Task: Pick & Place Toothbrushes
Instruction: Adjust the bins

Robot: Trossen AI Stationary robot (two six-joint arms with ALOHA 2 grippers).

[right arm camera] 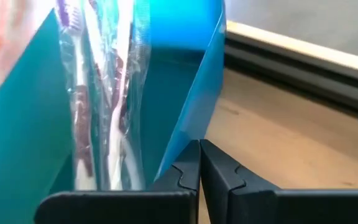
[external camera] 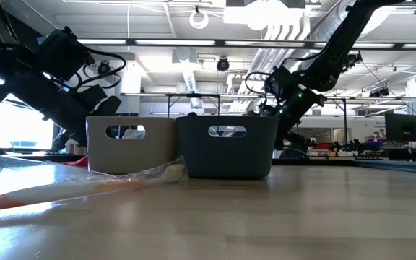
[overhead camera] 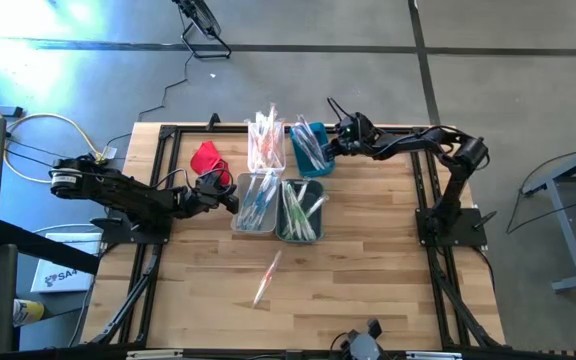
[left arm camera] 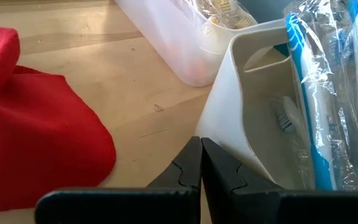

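Wrapped toothbrushes fill four small bins: a white one (overhead camera: 265,145) and a blue one (overhead camera: 311,150) at the far side, a pale one (overhead camera: 255,203) and a dark teal one (overhead camera: 301,210) nearer. One orange toothbrush (overhead camera: 267,278) lies loose on the table near the front, large in the low view (external camera: 71,189). My left gripper (left arm camera: 201,163) is shut, its tips at the pale bin's left corner (left arm camera: 229,118). My right gripper (right arm camera: 199,163) is shut at the blue bin's right corner (right arm camera: 194,112). Neither has anything between its fingers. My left gripper's shut fingertips (left arm camera: 191,155) stand right at the foot of the pale bin's corner, slanting down from the table's left; I cannot tell whether they touch it. My right gripper's shut fingertips (right arm camera: 207,155) stand against the blue bin's corner edge, slanting down from the right; whether they touch does not show.
A red cloth (overhead camera: 208,160) lies crumpled on the table just beyond my left gripper, also in the left wrist view (left arm camera: 36,137). Black frame rails (overhead camera: 168,135) run along the table's edges. Bare wood (overhead camera: 368,260) spreads across the near half around the loose toothbrush.
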